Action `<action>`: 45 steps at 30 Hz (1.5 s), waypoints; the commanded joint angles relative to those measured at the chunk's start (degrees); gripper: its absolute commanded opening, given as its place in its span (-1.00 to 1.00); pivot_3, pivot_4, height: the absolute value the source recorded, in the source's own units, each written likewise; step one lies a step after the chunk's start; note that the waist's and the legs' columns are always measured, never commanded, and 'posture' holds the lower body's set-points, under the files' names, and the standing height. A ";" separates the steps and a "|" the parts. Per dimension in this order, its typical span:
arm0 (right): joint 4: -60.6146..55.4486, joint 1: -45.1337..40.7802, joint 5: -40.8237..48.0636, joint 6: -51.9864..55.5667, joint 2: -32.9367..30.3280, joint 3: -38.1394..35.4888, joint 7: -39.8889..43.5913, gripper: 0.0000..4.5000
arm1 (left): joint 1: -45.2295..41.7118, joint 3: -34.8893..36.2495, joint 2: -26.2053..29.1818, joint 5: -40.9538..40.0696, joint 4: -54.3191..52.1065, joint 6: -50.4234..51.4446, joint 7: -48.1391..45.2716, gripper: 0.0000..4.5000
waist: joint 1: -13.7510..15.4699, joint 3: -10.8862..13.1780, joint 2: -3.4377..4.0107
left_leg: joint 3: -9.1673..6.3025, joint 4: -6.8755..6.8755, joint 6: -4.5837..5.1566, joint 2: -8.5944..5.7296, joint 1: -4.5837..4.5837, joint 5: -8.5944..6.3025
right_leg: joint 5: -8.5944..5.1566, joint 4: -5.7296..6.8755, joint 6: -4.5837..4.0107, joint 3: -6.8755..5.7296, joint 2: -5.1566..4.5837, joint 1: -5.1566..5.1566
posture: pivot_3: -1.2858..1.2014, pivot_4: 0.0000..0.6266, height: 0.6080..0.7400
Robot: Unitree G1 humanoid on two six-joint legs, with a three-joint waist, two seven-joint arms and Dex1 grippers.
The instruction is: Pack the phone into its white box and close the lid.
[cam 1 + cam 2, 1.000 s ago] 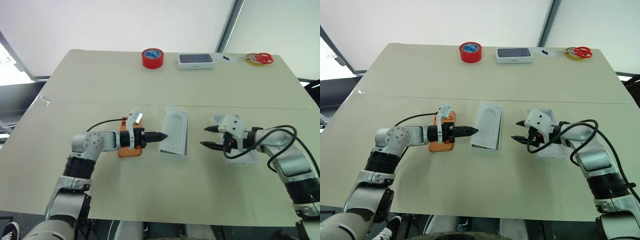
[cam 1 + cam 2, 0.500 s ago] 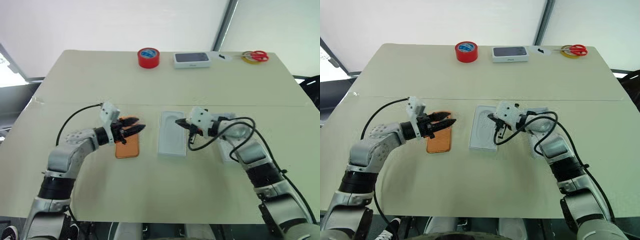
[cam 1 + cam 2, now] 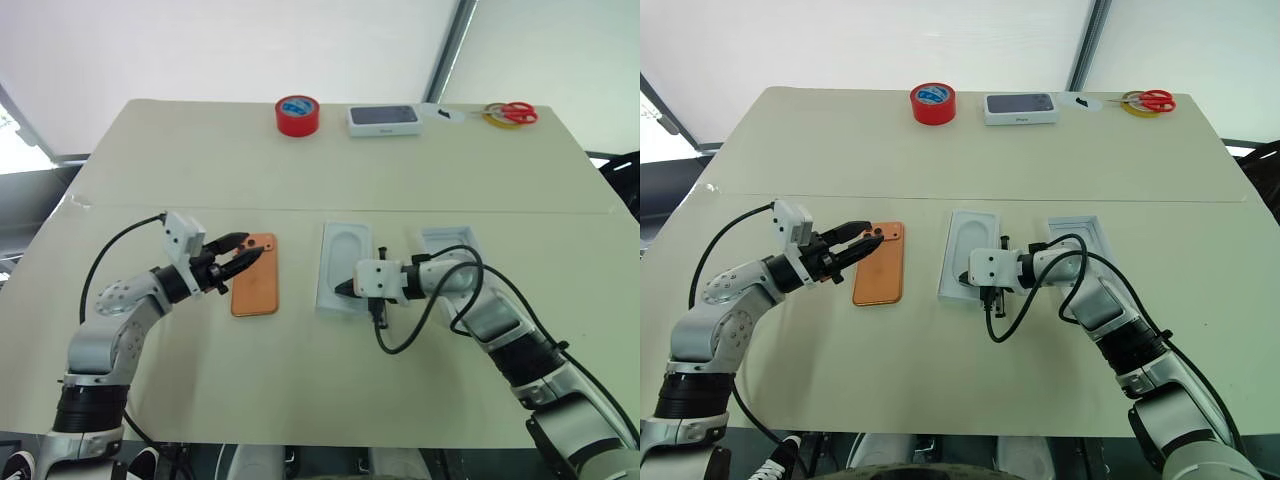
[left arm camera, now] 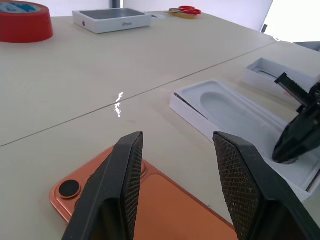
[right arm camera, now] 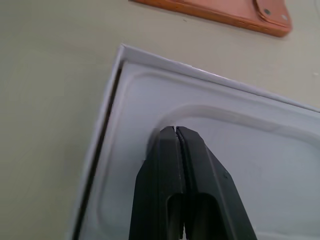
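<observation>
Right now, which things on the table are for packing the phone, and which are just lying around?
For the job:
- the phone
- the white box
- the lid

Just lying about:
- red tape roll
- another white box with a dark picture
- scissors

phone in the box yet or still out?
Out. The phone lies flat on the table, apart from the white box, whose tray recess is empty. The open left pincer hovers over it.

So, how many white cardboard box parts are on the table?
3: the white cardboard tray box at centre, the open white lid beside it, and a closed white box with a dark top at the far edge.
</observation>
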 commanded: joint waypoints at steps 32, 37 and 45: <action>8.39 -13.58 3.41 1.14 13.78 -4.61 -7.74 -0.98 | -2.63 16.81 6.31 -19.49 9.14 30.53 4.74 0.05 | -0.67 0.08 -0.09 | 0.00 -0.06 -0.07 0.05 -0.02 0.04 | 0.00 0.05 -0.01 -0.03 0.06 -0.12 | 0.03 -0.52 0.84; 14.16 -16.24 -2.52 -4.17 18.07 1.28 -9.20 -0.98 | -1.11 17.67 6.39 -20.53 9.23 34.12 5.87 0.05 | -0.36 0.09 -0.17 | 0.01 -0.02 -0.05 -0.02 -0.03 0.03 | 0.00 0.10 -0.01 -0.02 0.01 -0.13 | 0.03 -0.52 0.84; 19.54 -17.60 -9.29 -7.23 18.87 6.54 -9.03 -1.00 | 1.72 18.47 5.38 -24.11 5.86 38.85 7.66 0.99 | -0.48 0.09 -0.17 | 0.03 -0.04 -0.08 -0.01 -0.04 0.03 | 0.00 0.15 -0.01 -0.01 0.01 -0.22 | 0.03 -0.52 0.84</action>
